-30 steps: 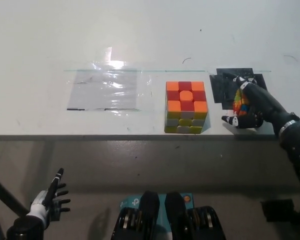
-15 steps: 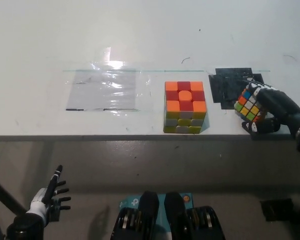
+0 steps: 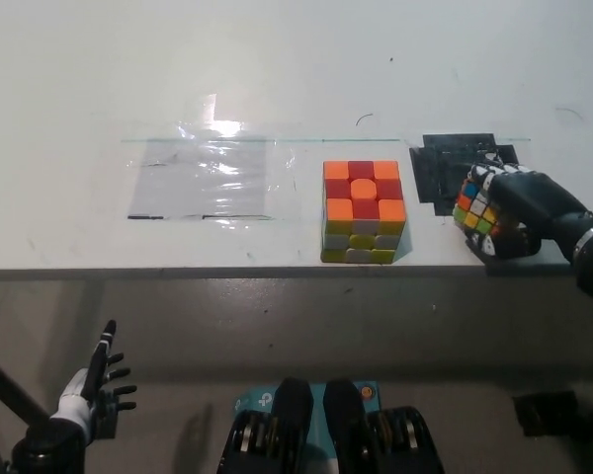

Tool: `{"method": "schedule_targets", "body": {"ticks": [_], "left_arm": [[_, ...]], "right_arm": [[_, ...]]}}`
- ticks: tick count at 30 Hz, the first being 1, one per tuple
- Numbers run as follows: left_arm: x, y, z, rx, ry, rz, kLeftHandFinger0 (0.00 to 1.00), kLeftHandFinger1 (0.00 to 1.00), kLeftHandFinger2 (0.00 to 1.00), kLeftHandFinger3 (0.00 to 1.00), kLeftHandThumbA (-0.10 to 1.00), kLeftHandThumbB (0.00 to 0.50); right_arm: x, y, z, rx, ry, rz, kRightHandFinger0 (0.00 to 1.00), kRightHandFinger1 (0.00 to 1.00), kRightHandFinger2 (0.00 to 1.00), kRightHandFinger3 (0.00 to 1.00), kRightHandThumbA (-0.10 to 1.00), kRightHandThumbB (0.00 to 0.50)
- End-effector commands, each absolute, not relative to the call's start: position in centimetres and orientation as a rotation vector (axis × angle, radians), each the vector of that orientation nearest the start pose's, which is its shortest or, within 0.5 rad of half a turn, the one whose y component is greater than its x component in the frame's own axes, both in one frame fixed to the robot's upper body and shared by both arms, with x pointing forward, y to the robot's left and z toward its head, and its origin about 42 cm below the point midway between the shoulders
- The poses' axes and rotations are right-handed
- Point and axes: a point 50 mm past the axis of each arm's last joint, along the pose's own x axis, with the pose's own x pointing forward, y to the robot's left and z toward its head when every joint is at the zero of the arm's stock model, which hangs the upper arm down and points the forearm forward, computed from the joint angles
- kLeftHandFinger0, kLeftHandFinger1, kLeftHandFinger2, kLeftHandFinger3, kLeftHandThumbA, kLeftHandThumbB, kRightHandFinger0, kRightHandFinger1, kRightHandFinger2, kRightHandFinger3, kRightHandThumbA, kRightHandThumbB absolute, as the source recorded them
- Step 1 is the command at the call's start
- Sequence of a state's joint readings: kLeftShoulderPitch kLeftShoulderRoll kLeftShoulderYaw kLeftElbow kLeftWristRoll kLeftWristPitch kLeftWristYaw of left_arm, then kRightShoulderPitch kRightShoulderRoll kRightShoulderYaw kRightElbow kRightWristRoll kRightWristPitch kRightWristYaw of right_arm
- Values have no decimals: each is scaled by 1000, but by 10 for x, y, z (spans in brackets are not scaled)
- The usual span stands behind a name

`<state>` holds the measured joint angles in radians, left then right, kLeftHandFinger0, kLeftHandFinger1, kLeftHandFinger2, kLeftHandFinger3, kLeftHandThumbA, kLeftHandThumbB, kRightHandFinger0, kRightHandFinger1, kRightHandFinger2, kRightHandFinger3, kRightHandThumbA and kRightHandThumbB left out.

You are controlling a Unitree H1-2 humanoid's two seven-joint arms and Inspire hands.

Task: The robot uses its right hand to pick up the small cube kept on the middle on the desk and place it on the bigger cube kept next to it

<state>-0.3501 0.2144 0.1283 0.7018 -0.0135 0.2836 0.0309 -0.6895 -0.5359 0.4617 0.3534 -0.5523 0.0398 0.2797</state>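
**Small cube is still down at the table, the black hand closing on it**

The small cube (image 3: 477, 206) was sitting on the black patch (image 3: 445, 170) a second ago, with the right hand (image 3: 509, 212) just closing round it. Now the black fingers (image 3: 501, 243) are closing on it, and it looks tipped but still down at the table, its bright little squares facing the big cube (image 3: 364, 210). It sits to the right of the big cube, near it but not touching. So the picking up doesn't look done yet. I think the next step is to finish closing on it and lift it.

The big cube is blocky, with smooth, shiny orange and red squares on top and yellow and pale ones on the side. Left of the big cube lies a shiny clear plastic sheet (image 3: 203, 178) on the white counter (image 3: 277, 69). The white left hand (image 3: 97, 390) rests far below the big cube, off the counter, fingers apart, holding nothing.
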Motion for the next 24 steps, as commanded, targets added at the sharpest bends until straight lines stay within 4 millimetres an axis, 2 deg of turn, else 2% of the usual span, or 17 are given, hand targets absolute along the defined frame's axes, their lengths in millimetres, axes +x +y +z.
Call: {"method": "schedule_targets", "body": {"ticks": [1,2,5,6,7,8,9,10,11,12,14,15,17,19,21,23,24], "left_arm": [[383,334,38,137,546,208,718,784,865,880,1000,19],[383,334,38,133,547,209,720,785,865,882,1000,20],[383,335,38,129,540,206,747,802,881,898,1000,6],[383,335,38,128,540,206,748,803,881,899,1000,6],[383,334,38,128,539,209,731,778,864,894,1000,11],[383,334,38,130,537,213,711,754,839,884,1000,2],[382,334,37,133,533,217,708,750,835,882,998,0],[382,334,38,130,530,215,708,750,834,880,996,0],[382,334,37,124,529,210,731,771,853,892,999,0],[382,334,37,126,529,211,716,758,838,891,1000,0],[382,335,38,129,532,213,720,766,847,898,1000,0],[382,334,38,118,533,221,692,735,818,884,996,0],[382,334,39,129,528,223,700,739,815,880,995,0],[382,334,38,128,524,226,673,712,797,880,995,0],[382,334,37,130,518,224,648,686,785,868,995,0],[382,334,37,142,515,214,697,724,817,881,1000,0],[381,334,37,141,514,214,700,727,819,881,1000,0]], "right_arm": [[472,-259,229,-1402,-208,453,9,89,336,1000,-23,0],[472,-259,229,-1404,-234,441,0,48,284,1000,-97,0],[472,-259,227,-1415,-330,415,0,74,242,1000,-100,0],[472,-259,226,-1414,-338,413,0,132,304,1000,-100,0],[473,-259,225,-1420,-342,409,5,187,333,953,-100,0],[475,-260,223,-1434,-357,398,38,235,373,599,-100,0],[476,-260,221,-1449,-378,385,18,201,314,468,-100,0],[477,-260,219,-1460,-389,376,1,130,238,244,-100,1],[477,-260,217,-1442,-438,354,0,81,194,105,-100,0],[478,-260,216,-1442,-437,352,0,127,257,67,-100,0],[478,-258,214,-1436,-455,322,0,180,360,66,-100,0],[477,-257,215,-1438,-444,320,38,233,399,109,-100,0],[477,-256,215,-1410,-453,316,1,196,372,60,-100,6],[477,-256,214,-1404,-460,311,0,189,374,66,-100,6],[476,-257,213,-1399,-504,307,0,187,378,33,-100,35],[476,-257,213,-1397,-524,304,27,229,424,43,-100,63],[476,-258,212,-1402,-530,302,35,239,413,37,-100,73]]}}
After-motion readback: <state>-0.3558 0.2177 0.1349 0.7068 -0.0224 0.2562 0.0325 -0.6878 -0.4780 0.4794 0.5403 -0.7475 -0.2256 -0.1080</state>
